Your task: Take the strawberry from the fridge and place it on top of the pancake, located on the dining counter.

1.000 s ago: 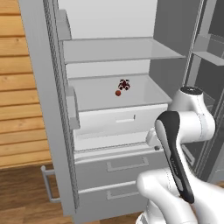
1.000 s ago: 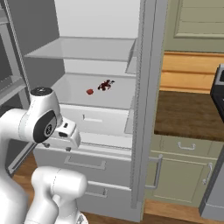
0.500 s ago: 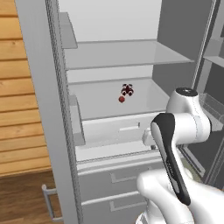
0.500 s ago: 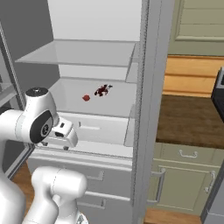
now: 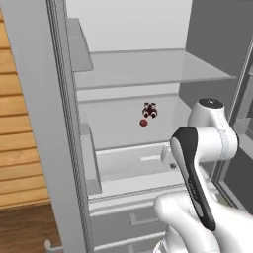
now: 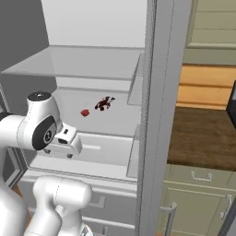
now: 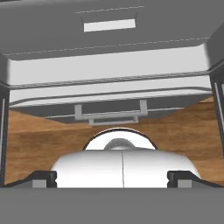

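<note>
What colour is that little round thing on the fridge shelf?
Red. The strawberry shows best in the left base view, beside a darker cluster.

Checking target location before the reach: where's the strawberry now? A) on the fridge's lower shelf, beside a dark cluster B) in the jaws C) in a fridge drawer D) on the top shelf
A: the strawberry lies on the lower shelf next to the dark cluster.

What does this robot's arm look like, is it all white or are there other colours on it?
Mostly white: the arm is built of smooth, rounded glossy shells, like fat tubes joined by bulging elbows. A long black panel runs down one segment, and a round dark cap with small pale marks covers a joint. The hand is a boxy white block. No loose cables show.
</note>
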